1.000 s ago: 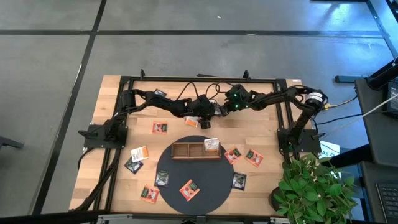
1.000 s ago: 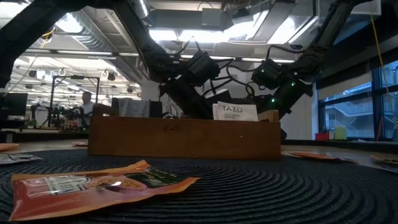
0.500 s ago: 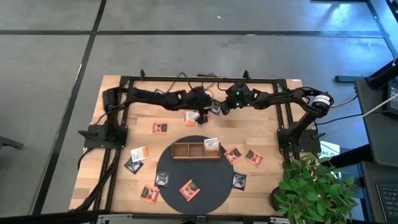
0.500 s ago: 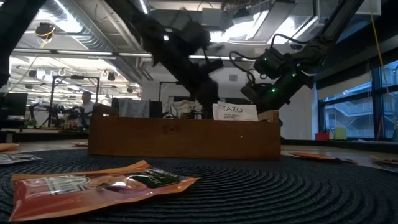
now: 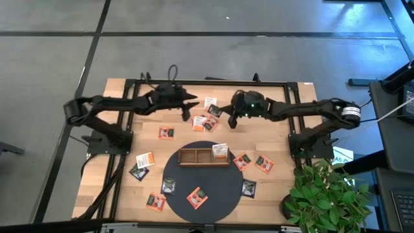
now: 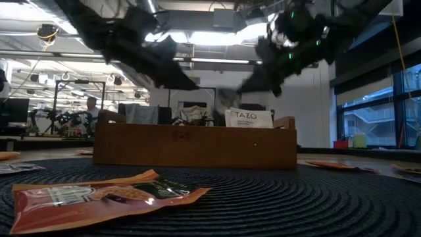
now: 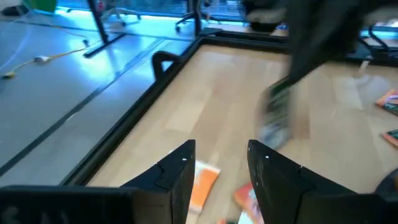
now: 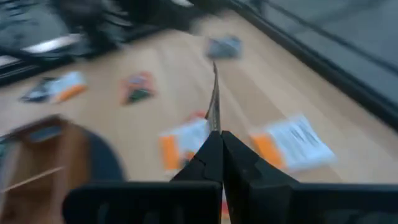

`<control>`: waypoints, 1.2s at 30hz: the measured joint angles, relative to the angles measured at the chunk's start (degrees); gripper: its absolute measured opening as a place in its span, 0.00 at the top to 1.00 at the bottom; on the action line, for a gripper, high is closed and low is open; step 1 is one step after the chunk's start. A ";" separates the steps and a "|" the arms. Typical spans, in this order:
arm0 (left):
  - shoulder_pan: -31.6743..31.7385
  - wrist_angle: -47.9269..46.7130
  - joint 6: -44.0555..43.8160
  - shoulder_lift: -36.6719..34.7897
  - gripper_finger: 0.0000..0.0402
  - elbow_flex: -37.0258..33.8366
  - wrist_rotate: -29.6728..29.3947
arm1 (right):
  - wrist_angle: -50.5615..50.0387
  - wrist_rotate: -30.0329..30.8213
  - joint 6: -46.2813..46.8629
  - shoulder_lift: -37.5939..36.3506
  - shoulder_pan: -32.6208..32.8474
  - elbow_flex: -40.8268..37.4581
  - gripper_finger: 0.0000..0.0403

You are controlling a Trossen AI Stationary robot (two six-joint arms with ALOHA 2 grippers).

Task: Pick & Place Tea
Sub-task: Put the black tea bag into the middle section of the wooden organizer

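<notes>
My right gripper [image 8: 218,144] is shut on a dark tea sachet [image 8: 214,93], seen edge-on above the far middle of the table; the left wrist view shows the sachet [image 7: 277,112] blurred and hanging. My left gripper [image 7: 217,171] stands open and empty to its left [image 5: 191,107]. Three sachets [image 5: 202,121] lie flat on the wood below the grippers. The wooden tray [image 5: 194,157] sits on the round dark mat [image 5: 213,191], with a white sachet [image 5: 220,150] standing in its right compartment. My right gripper pinches one edge of the thin sachet [image 8: 215,127] between its two shut fingers. The fingers slant down toward the table's left. The sachet sticks out beyond the fingertips, lifted clear of the table.
More sachets lie around the mat: orange ones [image 5: 167,133] [image 5: 263,164], a white one [image 5: 144,160], dark ones [image 5: 138,171] [image 5: 248,188], and an orange one [image 5: 196,197] on the mat. A black frame [image 5: 207,82] edges the table. A potted plant [image 5: 323,194] stands at the near right.
Both arms have risen from the far middle of the table. My left gripper, still open, has drawn back toward the table's left edge. My right gripper has stayed shut, rolled, and lifted the dark sachet clear of the wood.
</notes>
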 joint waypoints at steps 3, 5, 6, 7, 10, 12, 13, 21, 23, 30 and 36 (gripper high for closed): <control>0.47 -0.32 -0.43 -3.24 0.64 -3.03 -2.03 | -0.98 -0.50 -3.07 -0.70 5.03 2.95 1.00; 0.49 -0.09 -0.51 -4.52 0.64 -3.64 -3.55 | -2.82 -0.58 -4.18 -0.80 8.32 5.36 1.00; 0.49 -0.08 -0.49 -5.01 0.64 -3.94 -4.25 | -3.79 -0.60 -4.36 -0.76 10.11 6.56 1.00; 0.45 -0.12 -0.49 -5.28 0.64 -4.11 -4.85 | -4.78 -0.57 -4.40 -0.50 11.80 7.83 1.00; 0.43 0.01 -0.50 -5.29 0.64 -4.12 -5.10 | -6.54 0.92 -4.42 0.79 16.32 10.51 1.00; 0.40 -0.04 -0.49 -5.29 0.64 -4.12 -5.17 | -6.81 2.22 -4.40 2.38 18.73 11.74 1.00; 0.38 -0.04 -0.49 -5.29 0.64 -4.12 -5.19 | -7.48 2.78 -4.27 3.07 19.70 11.78 1.00; 0.38 -0.04 -0.49 -5.29 0.64 -4.12 -5.16 | -7.53 10.91 -0.92 10.91 24.61 11.60 1.00; 0.38 -0.08 -0.49 -5.29 0.64 -4.10 -5.17 | -7.07 10.98 0.25 12.41 24.97 11.60 1.00; 0.38 -0.08 -0.49 -5.27 0.64 -4.10 -5.15 | -6.26 11.09 1.42 16.82 24.93 11.56 1.00; 0.38 -0.08 -0.49 -5.27 0.64 -4.10 -5.15 | -6.11 11.04 1.41 17.87 24.93 11.54 0.95</control>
